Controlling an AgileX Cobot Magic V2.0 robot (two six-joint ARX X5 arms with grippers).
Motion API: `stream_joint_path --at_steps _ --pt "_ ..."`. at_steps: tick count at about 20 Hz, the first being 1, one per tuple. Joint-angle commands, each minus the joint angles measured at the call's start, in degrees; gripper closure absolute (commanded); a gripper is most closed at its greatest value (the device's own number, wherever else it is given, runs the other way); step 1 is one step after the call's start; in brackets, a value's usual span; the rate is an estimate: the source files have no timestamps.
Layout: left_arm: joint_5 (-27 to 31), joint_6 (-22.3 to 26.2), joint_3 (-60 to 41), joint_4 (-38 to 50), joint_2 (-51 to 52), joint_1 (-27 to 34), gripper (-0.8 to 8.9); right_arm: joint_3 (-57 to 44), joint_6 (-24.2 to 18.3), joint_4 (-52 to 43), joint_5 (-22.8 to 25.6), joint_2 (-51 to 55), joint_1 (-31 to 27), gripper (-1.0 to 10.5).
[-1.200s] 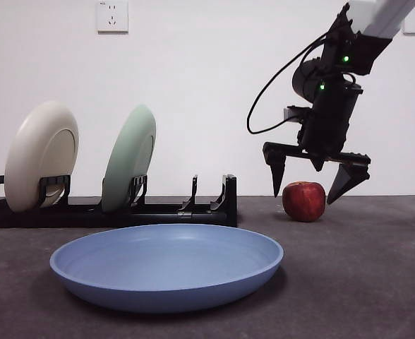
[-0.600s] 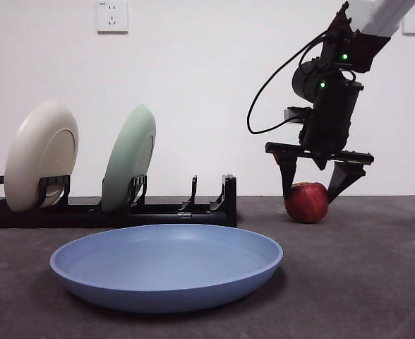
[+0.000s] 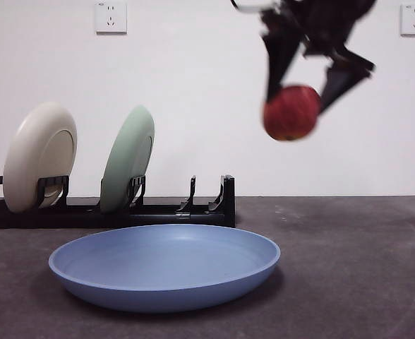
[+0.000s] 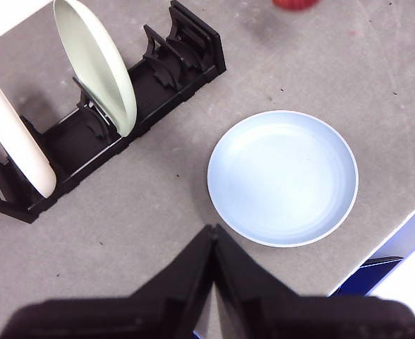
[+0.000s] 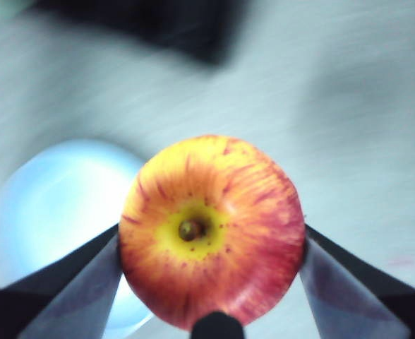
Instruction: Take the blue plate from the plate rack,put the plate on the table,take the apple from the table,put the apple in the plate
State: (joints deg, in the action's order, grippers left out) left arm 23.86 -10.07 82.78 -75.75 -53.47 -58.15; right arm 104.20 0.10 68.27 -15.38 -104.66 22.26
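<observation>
Moved: apple [image 3: 291, 112] lifted off the table [image 3: 349, 268] since earlier frame
Right end effector [image 5: 211, 244]: clamped across apple's sides
Handling: firm, smooth, rollable
Blue plate [image 3: 164, 265]: below, aside

The blue plate [image 3: 165, 267] looks matte and smooth, kinda like plastic. The surface [image 3: 349, 268] is rough, mottled grey like concrete, and the apple [image 5: 213, 229] skin has a soft waxy sheen.

On my front feed I see a cream plate [image 3: 39, 157] at left and a pale green plate [image 3: 128, 159] beside it, both standing on edge, tilted. Two wall sockets [image 3: 111, 16] sit in the frame's upper corners.
</observation>
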Motion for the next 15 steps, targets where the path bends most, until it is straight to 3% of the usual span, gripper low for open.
stream_joint_path --at_steps 1,9,11,15 --pt "0.20 0.85 -0.22 0.28 0.92 0.22 8.18 -0.13 -1.55 -0.42 -1.84 2.75 5.57 9.5" --pt "0.17 0.74 -0.22 0.28 5.01 0.22 8.18 -5.22 -1.14 -6.71 -1.73 4.46 26.97 9.5" --pt "0.17 -0.07 -0.22 0.28 6.43 0.22 8.18 -11.17 -0.76 -11.32 -1.75 4.46 29.46 9.5" --pt "0.17 -0.50 -0.22 0.28 9.53 0.22 8.18 -24.94 5.66 -26.45 -1.53 4.46 31.78 9.5"
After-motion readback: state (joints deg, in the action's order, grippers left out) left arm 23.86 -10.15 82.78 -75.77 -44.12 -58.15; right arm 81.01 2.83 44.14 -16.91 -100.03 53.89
